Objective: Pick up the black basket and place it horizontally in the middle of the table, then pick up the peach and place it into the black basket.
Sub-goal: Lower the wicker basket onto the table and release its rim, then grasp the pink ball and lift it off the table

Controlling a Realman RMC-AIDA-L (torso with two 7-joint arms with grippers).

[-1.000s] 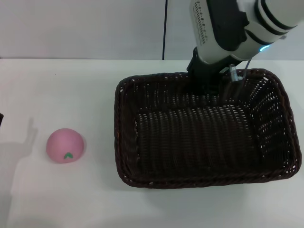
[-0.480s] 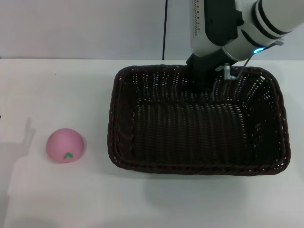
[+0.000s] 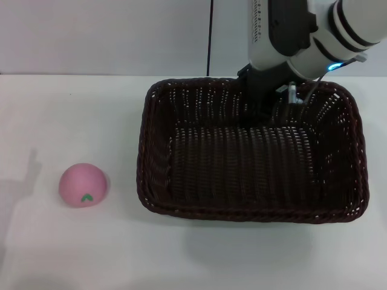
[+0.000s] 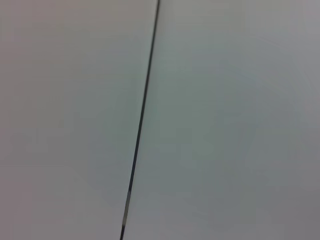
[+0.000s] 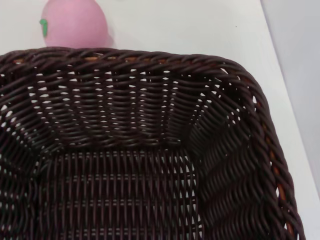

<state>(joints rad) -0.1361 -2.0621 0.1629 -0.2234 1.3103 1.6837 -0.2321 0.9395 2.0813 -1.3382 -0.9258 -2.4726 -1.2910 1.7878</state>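
Note:
The black basket (image 3: 242, 212) lies lengthwise across the right half of the white table (image 3: 72, 121), and a soft shadow spreads in front of it. My right gripper (image 3: 266, 104) reaches down over the basket's far rim, opening. The pink peach (image 3: 83, 185) sits on the table to the left of the basket, clear of it. The right wrist view looks into the basket (image 5: 125, 55), with the peach (image 5: 75, 22) beyond its end wall. My left gripper is out of view; its wrist view shows only a wall.
A grey wall with a dark vertical seam (image 3: 210, 36) stands behind the table. Bare tabletop lies around the peach and in front of the basket.
The basket has turned from skewed to square with the table's edge and shifted a little to the left with my right gripper. The left arm's shadow has shrunk. The peach has not moved.

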